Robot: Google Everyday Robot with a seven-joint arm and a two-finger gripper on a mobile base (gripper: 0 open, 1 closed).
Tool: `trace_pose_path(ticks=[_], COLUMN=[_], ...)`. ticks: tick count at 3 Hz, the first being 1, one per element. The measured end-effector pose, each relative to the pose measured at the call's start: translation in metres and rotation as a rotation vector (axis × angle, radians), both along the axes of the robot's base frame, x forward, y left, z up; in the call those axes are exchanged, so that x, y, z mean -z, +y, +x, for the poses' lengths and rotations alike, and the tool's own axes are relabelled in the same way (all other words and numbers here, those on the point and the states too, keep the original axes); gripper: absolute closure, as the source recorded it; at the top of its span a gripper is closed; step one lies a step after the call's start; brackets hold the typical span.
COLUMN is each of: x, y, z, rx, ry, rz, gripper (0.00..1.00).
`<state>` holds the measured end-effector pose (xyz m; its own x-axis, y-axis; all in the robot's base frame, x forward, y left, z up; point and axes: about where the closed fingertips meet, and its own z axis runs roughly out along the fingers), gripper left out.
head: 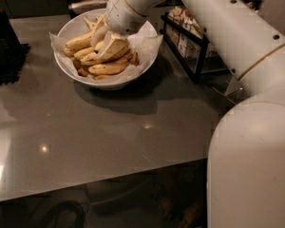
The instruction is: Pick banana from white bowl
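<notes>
The arm [218,23] is a run of thick, rounded, glossy off-white shells, tube-shaped, with thin tan seam lines [263,63] ringing the joints and a few small dark screw holes [232,1] along its upper side. At the near right it swells into a large smooth white housing [251,170]. The gripper [106,41], pale cream with a flat, wedge-like face, is at the far left, over the white bowl [111,83].
</notes>
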<state>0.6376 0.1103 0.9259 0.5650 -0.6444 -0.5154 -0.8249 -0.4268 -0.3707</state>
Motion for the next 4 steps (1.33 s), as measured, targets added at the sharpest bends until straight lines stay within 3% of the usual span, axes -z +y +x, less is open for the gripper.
trace_pose_path(ticks=[1,2,3,4], x=[0.004,-0.007,-0.038,-0.077], y=[-0.006,-0.021,-0.048,-0.085], z=[0.000,0.003,0.004,0.002], rx=[0.012,0.052,0.136,0.273], ry=[0.002,-0.017,-0.082,-0.179], rz=[-0.013,-0.041,-0.113,-0.184], gripper=[0.92,1.00,1.00,1.00])
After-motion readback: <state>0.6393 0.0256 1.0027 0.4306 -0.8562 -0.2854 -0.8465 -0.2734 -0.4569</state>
